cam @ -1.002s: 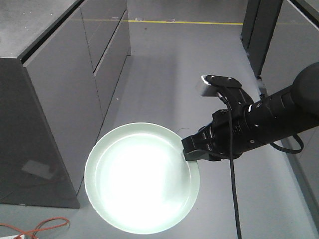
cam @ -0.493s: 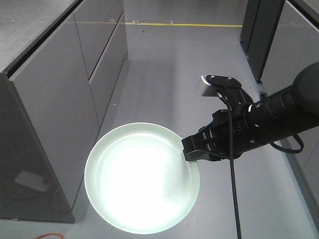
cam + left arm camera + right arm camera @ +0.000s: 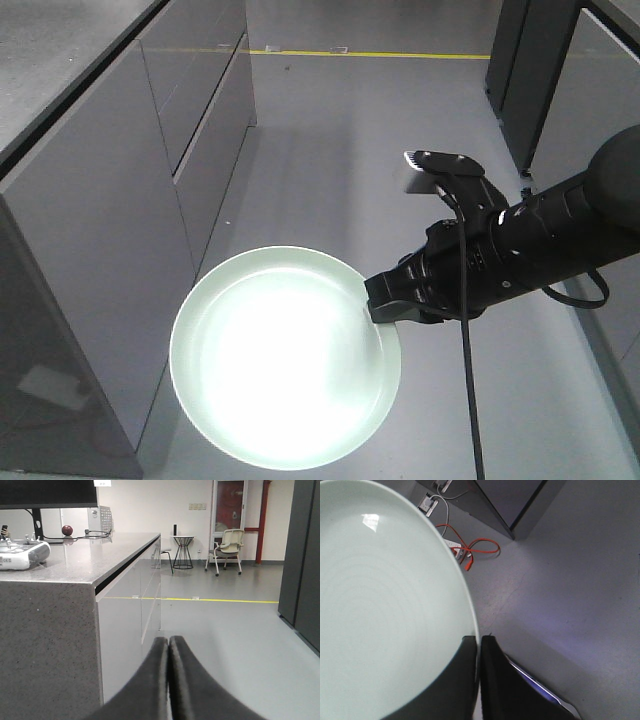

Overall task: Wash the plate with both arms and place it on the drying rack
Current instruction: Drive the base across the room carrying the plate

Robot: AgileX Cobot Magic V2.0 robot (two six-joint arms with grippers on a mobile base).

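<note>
Right jaws: pressed together on the rim of the plate [image 3: 385, 605], one finger over the upper face and one under, with no gap seen between them in the wrist view. In the front view the bite sits at about 2 o'clock on the plate's rim, so the disc runs away from the jaws toward 8 o'clock. It is round, with no long axis to reckon with, and lies face up but well tilted toward the front camera. Behind the jaws is the right arm [image 3: 520, 240], reaching in from 3 o'clock, with a grey box module [image 3: 425, 172] on top and a black cable [image 3: 468, 400] hanging down. The plate is carried in the air over bare grey floor [image 3: 340, 150], just beside a run of grey cabinets [image 3: 120, 200] at 9 o'clock, not over them. An orange cable [image 3: 475, 547] lies on the floor beyond the rim. Left jaws: tips touching, holding nothing, pointed along a stone-topped bench [image 3: 75, 560] toward an office chair [image 3: 227, 545]. No plate shows in that view and the left arm is out of the front view. Judgement: the right arm alone has the plate and the left is not yet placed to help. Neither a sink nor the drying rack shows anywhere, so washing looks not begun. A one-sided rim grip may let the plate droop or slip.
</note>
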